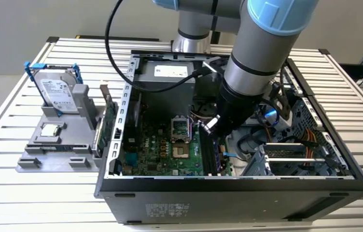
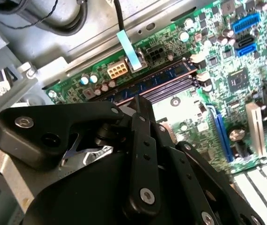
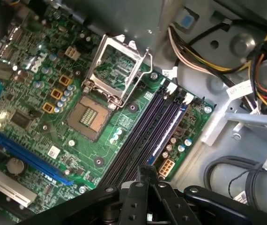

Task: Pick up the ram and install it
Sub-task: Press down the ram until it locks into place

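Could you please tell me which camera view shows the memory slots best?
The first wrist view: the memory slots run nearly full length. In the second wrist view the gripper covers part of them; the exterior view shows thin dark strips beside the arm.

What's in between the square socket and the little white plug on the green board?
In the first wrist view, the long black memory slots lie side by side between the socket and the white plug.
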{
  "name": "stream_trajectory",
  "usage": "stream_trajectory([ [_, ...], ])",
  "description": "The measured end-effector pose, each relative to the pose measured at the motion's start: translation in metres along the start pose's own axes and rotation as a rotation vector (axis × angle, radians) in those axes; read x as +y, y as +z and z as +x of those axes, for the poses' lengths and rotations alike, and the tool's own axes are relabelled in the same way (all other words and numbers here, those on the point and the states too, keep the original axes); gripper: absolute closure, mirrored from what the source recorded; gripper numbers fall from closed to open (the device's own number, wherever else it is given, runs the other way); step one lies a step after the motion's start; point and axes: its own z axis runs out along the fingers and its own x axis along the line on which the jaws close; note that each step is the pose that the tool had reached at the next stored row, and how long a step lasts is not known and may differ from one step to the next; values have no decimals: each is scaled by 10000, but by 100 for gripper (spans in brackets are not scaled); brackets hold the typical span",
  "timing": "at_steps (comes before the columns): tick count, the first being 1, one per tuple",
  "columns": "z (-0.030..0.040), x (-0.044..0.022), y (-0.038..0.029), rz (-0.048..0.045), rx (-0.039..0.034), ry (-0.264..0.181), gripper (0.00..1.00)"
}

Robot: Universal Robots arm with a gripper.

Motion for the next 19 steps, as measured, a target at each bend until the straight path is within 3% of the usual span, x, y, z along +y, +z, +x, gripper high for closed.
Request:
stream_trajectory([
  [19, 0, 0, 0, 96, 76, -2932, 100],
])
